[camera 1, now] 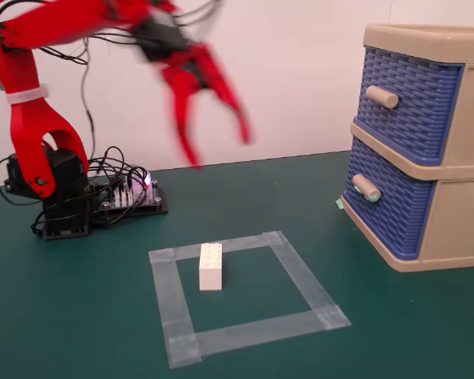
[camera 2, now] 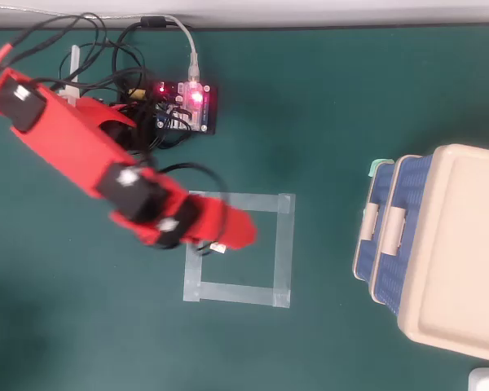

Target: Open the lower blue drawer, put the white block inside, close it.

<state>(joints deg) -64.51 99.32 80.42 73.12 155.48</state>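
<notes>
The white block [camera 1: 211, 266] stands on the green mat inside a square of clear tape [camera 1: 300, 276]. In the overhead view only a sliver of the block [camera 2: 219, 248] shows under the arm. My red gripper [camera 1: 219, 150] is open and empty, blurred, high in the air behind and above the block. From overhead the gripper [camera 2: 238, 234] hangs over the left part of the tape square. The lower blue drawer [camera 1: 391, 213] with its green-ended knob [camera 1: 366, 188] looks shut, far right of the gripper. The drawer [camera 2: 360, 261] also shows from overhead.
The beige cabinet [camera 1: 458, 229] stands at the right, with a like upper blue drawer [camera 1: 411, 110] that is shut. The arm's base [camera 1: 59, 197], a lit circuit board [camera 2: 187, 106] and loose cables sit at the back left, near the white wall.
</notes>
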